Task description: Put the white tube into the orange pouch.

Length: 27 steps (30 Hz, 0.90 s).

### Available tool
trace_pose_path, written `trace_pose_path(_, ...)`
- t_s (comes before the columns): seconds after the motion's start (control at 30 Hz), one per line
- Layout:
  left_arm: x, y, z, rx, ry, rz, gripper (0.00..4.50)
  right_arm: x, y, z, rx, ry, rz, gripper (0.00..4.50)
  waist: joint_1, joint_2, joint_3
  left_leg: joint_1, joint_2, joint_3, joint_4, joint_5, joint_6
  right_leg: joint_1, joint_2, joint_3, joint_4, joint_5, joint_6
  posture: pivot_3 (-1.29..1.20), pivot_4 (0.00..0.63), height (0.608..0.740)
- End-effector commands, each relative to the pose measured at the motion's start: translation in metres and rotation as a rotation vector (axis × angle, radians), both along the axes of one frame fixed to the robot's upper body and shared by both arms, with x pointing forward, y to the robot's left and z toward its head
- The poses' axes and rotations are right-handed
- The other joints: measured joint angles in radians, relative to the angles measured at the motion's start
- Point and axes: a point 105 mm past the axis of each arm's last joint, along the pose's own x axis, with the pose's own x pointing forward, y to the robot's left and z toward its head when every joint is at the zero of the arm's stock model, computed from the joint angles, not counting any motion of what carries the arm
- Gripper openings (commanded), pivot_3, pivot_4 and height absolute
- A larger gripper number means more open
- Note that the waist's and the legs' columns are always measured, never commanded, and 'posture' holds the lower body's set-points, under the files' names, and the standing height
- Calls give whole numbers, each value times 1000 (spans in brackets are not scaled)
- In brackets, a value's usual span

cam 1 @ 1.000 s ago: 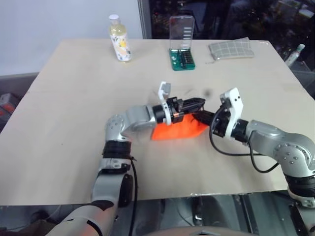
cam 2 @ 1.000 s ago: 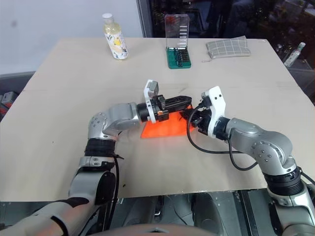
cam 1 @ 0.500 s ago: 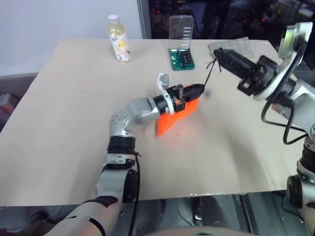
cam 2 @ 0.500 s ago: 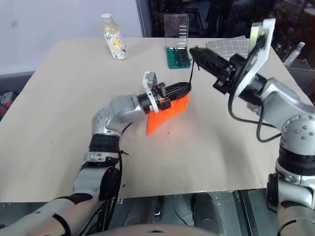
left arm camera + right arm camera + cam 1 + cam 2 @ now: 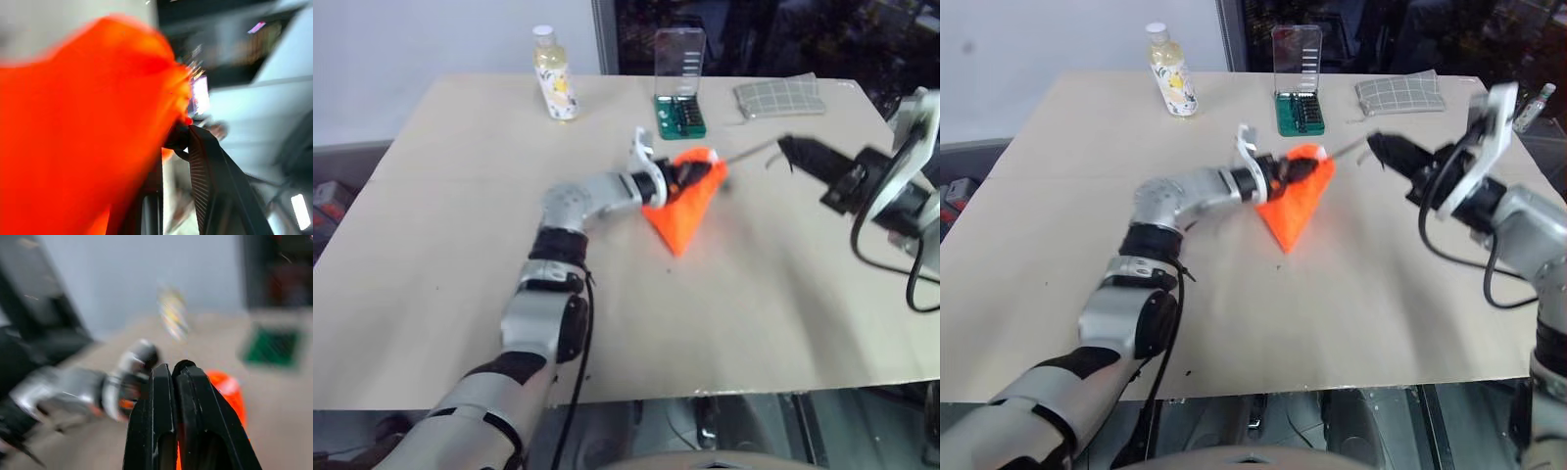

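Head view: left pincer grips orange pouch; right pincer closed; bottle, bit case behind.

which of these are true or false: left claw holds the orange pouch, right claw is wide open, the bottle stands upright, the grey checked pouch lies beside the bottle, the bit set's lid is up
1. The left claw holds the orange pouch. True: it grips the pouch's top, and the pouch hangs to a point.
2. The right claw is wide open. False: its fingers are shut together, with a thin dark cord stretched from them to the pouch.
3. The yellowish bottle stands upright. True.
4. The grey checked pouch lies beside the bottle. False: it lies at the table's far right, and the green bit set stands between them.
5. The bit set's clear lid is up. True.
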Motion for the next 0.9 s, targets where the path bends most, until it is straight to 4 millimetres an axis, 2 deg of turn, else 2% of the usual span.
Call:
trace_pose_path(0.03, -10, -18, -19, 55, -42, -77, 218, 1, -6, -17, -108, -33, -52, 35, -5, 0, 0, 0, 0, 0, 0, 0, 0, 0, 0, 0, 0, 0, 0, 0, 150, 740)
trace_pose_path(0.07, -12, -21, -26, 77, -64, -94, 218, 3, -9, -31, -145, -3, -72, 35, -5, 0, 0, 0, 1, 1, 0, 0, 0, 0, 0, 1, 0, 0, 0, 0, 150, 740)
trace_pose_path(0.13, -7, -19, -42, 162, -100, -57, 1258, 5, -14, -58, -252, 48, -109, 0, -6, 1, 0, 2, 2, 1, 0, 0, 0, -1, 2, 1, 1, 0, 0, 0, 150, 740)
trace_pose_path(0.17, -11, -18, -41, 168, -132, -81, 1632, 3, -18, -71, -304, 67, -114, 0, -5, 1, 0, 2, 2, 1, 0, 0, 0, -1, 2, 1, 2, 0, 0, 0, 150, 740)
trace_pose_path(0.23, -21, -13, -32, 171, -228, -151, 2582, -9, -25, -91, -387, 93, -97, 678, -5, 1, 0, 3, 3, 0, 0, 0, 0, 0, 3, 1, 3, -1, -1, 0, 150, 740)
trace_pose_path(0.27, -27, -3, -25, 189, -309, -183, 3044, -17, -30, -96, -426, 96, -96, 1020, -5, 1, 0, 3, 4, 0, 0, 0, 0, 0, 3, 1, 3, -1, -1, 0, 150, 740)
trace_pose_path(0.3, -34, 9, -19, 237, -419, -219, 3317, -25, -36, -99, -462, 94, -100, 1269, -11, 2, 0, 4, 4, 1, 0, 0, 0, 0, 3, 2, 3, -1, -1, 0, 150, 740)
trace_pose_path(0.33, -42, 20, -15, 248, -482, -245, 3917, -33, -40, -100, -486, 87, -99, 1998, -14, 2, 0, 4, 5, 2, 0, 0, 0, -1, 4, 4, 4, -1, -1, 0, 150, 740)
trace_pose_path(0.37, -47, 31, -9, 239, -527, -243, 3936, -39, -43, -99, -499, 80, -97, 2262, -19, 3, 0, 5, 5, 1, 0, 0, 0, -1, 4, 5, 4, 0, -1, 0, 150, 740)
trace_pose_path(0.43, -58, 59, -6, 330, -695, -246, 3936, -51, -47, -98, -530, 62, -100, 3149, -23, 4, 0, 5, 6, 0, -1, 0, 0, -3, 4, 8, 4, 0, -1, 0, 150, 740)
trace_pose_path(0.53, -66, 95, -6, 428, -822, -194, 3936, -66, -50, -98, -533, 51, -108, 4467, -17, 3, 0, 9, 8, 3, -3, 0, 0, -1, 4, 11, 4, -3, -4, 0, 150, 740)
trace_pose_path(0.63, -76, 123, -6, 470, -878, -137, 3936, -74, -48, -97, -556, 14, -124, 4467, -1, 3, 0, 11, 8, 6, -2, -1, -1, 0, 1, 12, 3, -3, -4, 0, 150, 740)
trace_pose_path(0.73, -92, 159, 2, 529, -1031, -44, 3936, -81, -41, -93, -569, -69, -123, 4467, -1, 3, 0, 12, 8, 8, -2, -1, -2, 0, -2, 13, 2, -5, -1, 0, 150, 740)
trace_pose_path(0.9, -113, 203, -11, 663, -970, -31, 3936, -91, -51, -103, -627, -68, -136, 4467, -2, 3, 0, 12, 9, 10, -4, -3, -2, 0, -3, 14, 2, -3, -4, 0, 150, 740)
